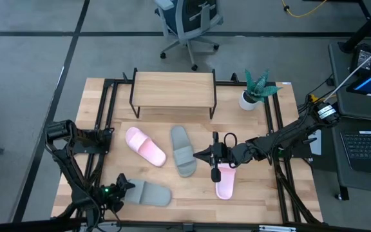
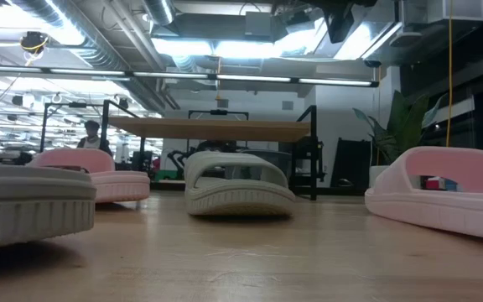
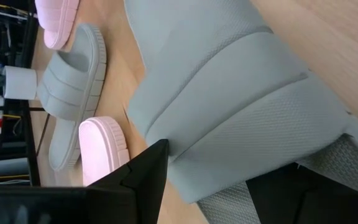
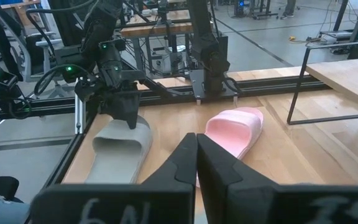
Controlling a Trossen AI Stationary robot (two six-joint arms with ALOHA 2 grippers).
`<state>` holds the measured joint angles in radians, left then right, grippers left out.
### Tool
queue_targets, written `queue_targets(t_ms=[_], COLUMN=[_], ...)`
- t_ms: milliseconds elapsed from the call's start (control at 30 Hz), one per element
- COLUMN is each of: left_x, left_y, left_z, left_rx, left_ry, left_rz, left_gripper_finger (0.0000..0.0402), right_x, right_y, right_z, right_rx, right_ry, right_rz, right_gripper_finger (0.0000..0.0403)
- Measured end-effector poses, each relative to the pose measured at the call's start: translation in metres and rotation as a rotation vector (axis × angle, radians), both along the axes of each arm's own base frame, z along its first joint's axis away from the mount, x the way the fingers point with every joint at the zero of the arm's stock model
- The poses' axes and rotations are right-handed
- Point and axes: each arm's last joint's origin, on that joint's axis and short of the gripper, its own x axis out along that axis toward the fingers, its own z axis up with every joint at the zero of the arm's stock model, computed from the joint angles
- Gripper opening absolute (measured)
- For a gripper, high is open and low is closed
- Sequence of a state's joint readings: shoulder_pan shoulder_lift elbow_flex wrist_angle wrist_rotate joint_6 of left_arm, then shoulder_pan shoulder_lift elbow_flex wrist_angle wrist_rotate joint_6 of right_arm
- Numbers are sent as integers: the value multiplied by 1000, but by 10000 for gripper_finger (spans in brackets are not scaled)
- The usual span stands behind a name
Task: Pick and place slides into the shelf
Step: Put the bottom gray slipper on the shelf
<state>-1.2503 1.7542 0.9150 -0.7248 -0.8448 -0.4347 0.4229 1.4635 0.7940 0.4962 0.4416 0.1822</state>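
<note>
Four slides lie sole-down on the wooden table in front of the shelf (image 1: pixel 172 87). A pink slide (image 1: pixel 145 146) and a grey-green slide (image 1: pixel 183 150) lie mid-table. A second pink slide (image 1: pixel 226 182) lies right of them. A second grey-green slide (image 1: pixel 150 193) lies near the front left. My left gripper (image 1: pixel 120 189) is at that slide's strap end and part open around it. My right gripper (image 1: pixel 208 154) is shut and empty. It hovers above the table between the middle grey-green slide and the right pink slide. My left gripper does not yet hold the front grey-green slide by its strap (image 3: pixel 216 155) at the toe end. One finger (image 3: pixel 145 180) is outside the strap and the other (image 3: pixel 291 196) seems to reach in under it. It comes from the table's left. The slide (image 4: pixel 120 146) lies flat on the table.
A potted plant (image 1: pixel 256 91) stands at the table's back right beside the shelf. Black rails (image 1: pixel 102 122) run along the table's left and right sides. An office chair (image 1: pixel 187 22) stands beyond the far edge. A laptop (image 1: pixel 369 145) sits off the table's right side.
</note>
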Motion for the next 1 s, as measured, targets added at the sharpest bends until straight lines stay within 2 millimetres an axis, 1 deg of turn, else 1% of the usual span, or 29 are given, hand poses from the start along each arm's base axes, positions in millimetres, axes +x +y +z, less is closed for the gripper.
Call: queue_targets(t_ms=[500,600,700,900,1000], left_x=[0,0,0,0,0], left_y=[0,0,0,0,0], left_z=[0,0,0,0,0], left_rx=[-2,-1,2,6,6], left_ry=[-3,-3,-11,-17,-17], left_rz=[0,-1,-1,-2,-1], left_gripper_finger=[192,187,165,94,65], right_x=[0,0,0,0,0], right_y=[0,0,0,0,0], right_z=[0,0,0,0,0], right_rx=[1,1,1,1,1], right_ry=[-1,-1,-1,-1,-1], right_rz=[0,0,0,0,0], right_gripper_finger=[13,13,13,13,13])
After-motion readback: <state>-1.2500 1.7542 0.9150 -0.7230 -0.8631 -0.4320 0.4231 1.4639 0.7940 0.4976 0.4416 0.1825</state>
